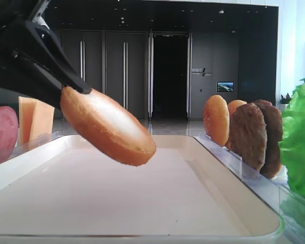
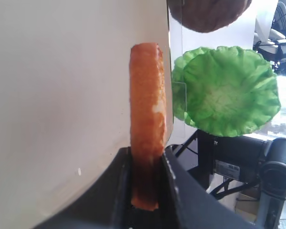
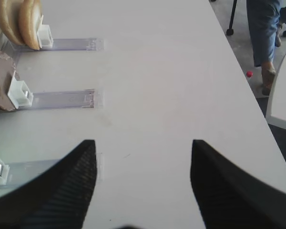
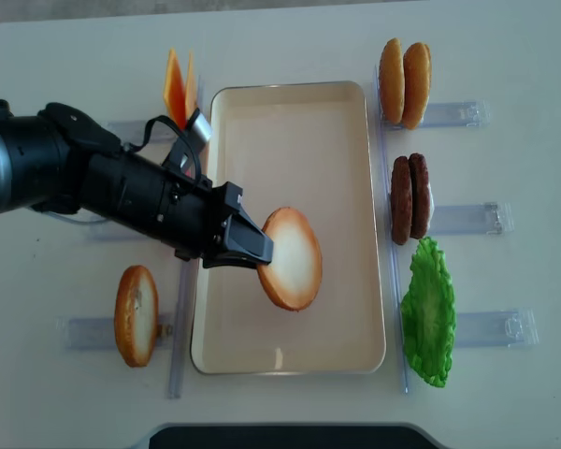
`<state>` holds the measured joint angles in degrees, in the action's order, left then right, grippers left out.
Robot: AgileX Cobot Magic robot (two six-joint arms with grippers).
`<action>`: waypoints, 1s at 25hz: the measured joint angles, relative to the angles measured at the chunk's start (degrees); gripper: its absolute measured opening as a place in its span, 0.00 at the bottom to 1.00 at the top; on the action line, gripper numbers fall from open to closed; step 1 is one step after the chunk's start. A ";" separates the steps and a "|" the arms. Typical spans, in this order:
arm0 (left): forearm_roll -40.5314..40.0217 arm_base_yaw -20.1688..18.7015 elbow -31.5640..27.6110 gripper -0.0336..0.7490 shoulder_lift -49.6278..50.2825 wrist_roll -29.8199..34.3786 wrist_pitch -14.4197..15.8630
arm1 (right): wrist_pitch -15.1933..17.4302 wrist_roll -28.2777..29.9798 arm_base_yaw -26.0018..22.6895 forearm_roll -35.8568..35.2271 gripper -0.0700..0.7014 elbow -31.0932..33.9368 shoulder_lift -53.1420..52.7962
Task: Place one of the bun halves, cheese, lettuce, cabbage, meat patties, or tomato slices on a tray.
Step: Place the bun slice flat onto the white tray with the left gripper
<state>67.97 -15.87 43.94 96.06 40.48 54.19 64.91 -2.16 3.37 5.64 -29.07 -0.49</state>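
My left gripper point(image 4: 259, 251) is shut on the edge of a bun half point(image 4: 292, 259) with a golden crust and a pale flat face. It holds the bun half tilted in the air over the middle of the cream tray point(image 4: 290, 131). In the left wrist view the bun half point(image 2: 147, 95) stands edge-on between the fingers point(image 2: 120, 181), with the tray point(image 2: 62, 95) beneath. The low front view shows the bun half point(image 1: 109, 127) clear of the tray floor point(image 1: 142, 203). My right gripper point(image 3: 143, 143) is open and empty over bare table.
Clear racks flank the tray. On the right stand two buns point(image 4: 404, 70), meat patties point(image 4: 409, 198) and lettuce point(image 4: 428, 313). On the left stand cheese point(image 4: 176, 89) and a round orange-rimmed slice point(image 4: 136, 315). A person's legs point(image 3: 264, 38) are beyond the table edge.
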 joint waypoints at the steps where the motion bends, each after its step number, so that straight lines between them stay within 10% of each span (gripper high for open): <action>1: 0.05 0.00 0.00 0.19 0.47 0.05 0.58 | 0.00 0.00 0.00 0.00 0.63 0.00 0.00; 25: -3.86 0.00 0.05 0.19 1.42 -4.71 0.13 | 0.00 0.00 0.00 0.00 0.63 0.00 0.00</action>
<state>64.11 -15.87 43.99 97.48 35.77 54.33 64.91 -2.16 3.37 5.64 -29.07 -0.49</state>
